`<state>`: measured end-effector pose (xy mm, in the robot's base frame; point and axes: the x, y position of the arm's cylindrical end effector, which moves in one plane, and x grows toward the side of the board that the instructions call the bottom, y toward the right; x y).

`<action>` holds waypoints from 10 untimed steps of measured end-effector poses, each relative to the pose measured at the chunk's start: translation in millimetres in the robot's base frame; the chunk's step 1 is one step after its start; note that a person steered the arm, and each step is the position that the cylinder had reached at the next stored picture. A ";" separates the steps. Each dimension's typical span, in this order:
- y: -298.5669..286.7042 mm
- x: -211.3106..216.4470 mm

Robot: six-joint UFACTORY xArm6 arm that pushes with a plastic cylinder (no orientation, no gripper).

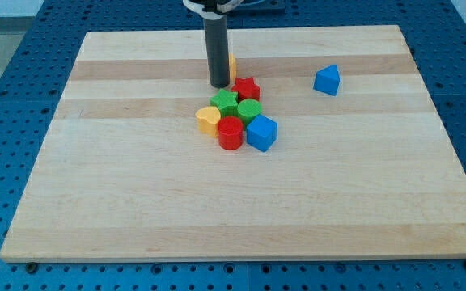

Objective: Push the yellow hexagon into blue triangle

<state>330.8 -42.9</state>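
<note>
**Rod tip stands beside yellow hexagon, blue triangle well apart**

My tip rests on the wooden tabletop near the view's top centre, the dark rod rising straight out of the frame. There is no gripper on this arm, so nothing is clasped or held. The yellow hexagon sits just behind the rod on its right side, mostly hidden, only a sliver showing; whether the two touch cannot be told. The blue triangle stands alone toward the view's right, well apart from the hexagon. Just below the tip lies a tight cluster: a red star, a green star, a green cylinder, a yellow heart, a red cylinder and a blue cube.
</note>
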 end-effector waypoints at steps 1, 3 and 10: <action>-28.8 1.5; -74.1 -19.7; 120.0 -70.5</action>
<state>260.3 77.1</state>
